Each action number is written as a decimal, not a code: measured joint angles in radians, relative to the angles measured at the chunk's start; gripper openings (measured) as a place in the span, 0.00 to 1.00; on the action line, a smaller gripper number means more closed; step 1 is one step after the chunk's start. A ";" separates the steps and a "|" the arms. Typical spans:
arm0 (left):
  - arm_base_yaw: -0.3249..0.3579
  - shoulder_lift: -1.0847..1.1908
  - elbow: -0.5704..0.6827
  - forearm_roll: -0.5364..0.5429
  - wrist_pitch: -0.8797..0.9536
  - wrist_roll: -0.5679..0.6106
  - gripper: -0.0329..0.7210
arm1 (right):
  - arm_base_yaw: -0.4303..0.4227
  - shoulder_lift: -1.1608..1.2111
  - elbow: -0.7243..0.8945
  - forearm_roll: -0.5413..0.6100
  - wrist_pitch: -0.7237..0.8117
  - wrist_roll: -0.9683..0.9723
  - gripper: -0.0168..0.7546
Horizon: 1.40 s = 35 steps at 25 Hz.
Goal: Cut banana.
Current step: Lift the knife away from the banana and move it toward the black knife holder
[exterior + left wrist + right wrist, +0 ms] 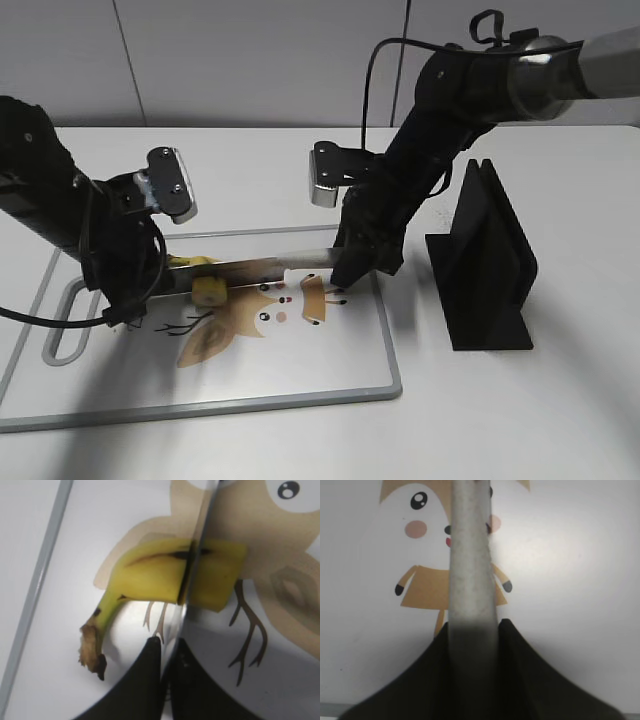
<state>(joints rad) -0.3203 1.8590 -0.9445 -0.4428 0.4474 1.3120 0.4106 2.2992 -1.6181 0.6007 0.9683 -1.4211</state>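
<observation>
On the cutting board (pixel 300 385) I see the banana (pixel 150 575) lying under my left arm, its long axis across the board's width, stem toward the board's left edge. 1 cut chunk (pixel 217 582) sits just past the blade. My right gripper (pixel 472 630) is clamped on the knife (pixel 265 266) handle, blade pointing left through the fruit. My left gripper (pixel 165 652) has its tips closed on the tip end of the knife blade, beside the banana. I can read no writing, only a cartoon print
</observation>
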 joint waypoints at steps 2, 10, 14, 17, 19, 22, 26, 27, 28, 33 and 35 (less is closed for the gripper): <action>0.000 0.006 -0.001 -0.001 0.001 -0.001 0.07 | 0.000 -0.007 0.000 0.000 -0.002 0.004 0.28; 0.000 -0.005 -0.001 -0.003 0.003 -0.002 0.07 | 0.003 -0.031 0.001 -0.001 -0.007 0.005 0.28; -0.001 -0.036 0.010 -0.004 0.035 -0.010 0.07 | 0.007 -0.063 0.003 -0.005 0.014 0.007 0.28; -0.001 -0.085 0.011 0.003 0.059 -0.014 0.06 | 0.007 -0.098 0.004 -0.005 0.027 0.007 0.28; -0.001 -0.121 0.011 0.013 0.079 -0.016 0.06 | 0.007 -0.120 0.004 0.001 0.038 0.009 0.28; -0.001 -0.158 0.011 0.025 0.091 -0.016 0.06 | 0.007 -0.141 0.004 0.011 0.046 0.010 0.28; -0.001 -0.177 0.013 0.030 0.096 -0.016 0.06 | 0.007 -0.157 0.004 0.012 0.049 0.010 0.28; -0.001 -0.177 0.013 0.030 0.096 -0.016 0.06 | 0.007 -0.161 0.004 0.012 0.050 0.010 0.28; -0.001 -0.177 0.013 0.030 0.096 -0.016 0.06 | 0.007 -0.163 0.004 0.012 0.050 0.010 0.28; -0.001 -0.200 0.013 0.031 0.099 -0.016 0.06 | 0.007 -0.179 0.004 0.012 0.053 0.010 0.28; -0.001 -0.210 0.013 0.038 0.101 -0.016 0.06 | 0.007 -0.180 0.004 0.013 0.055 0.010 0.27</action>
<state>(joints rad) -0.3215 1.6488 -0.9311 -0.4049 0.5485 1.2955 0.4171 2.1190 -1.6138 0.6135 1.0228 -1.4114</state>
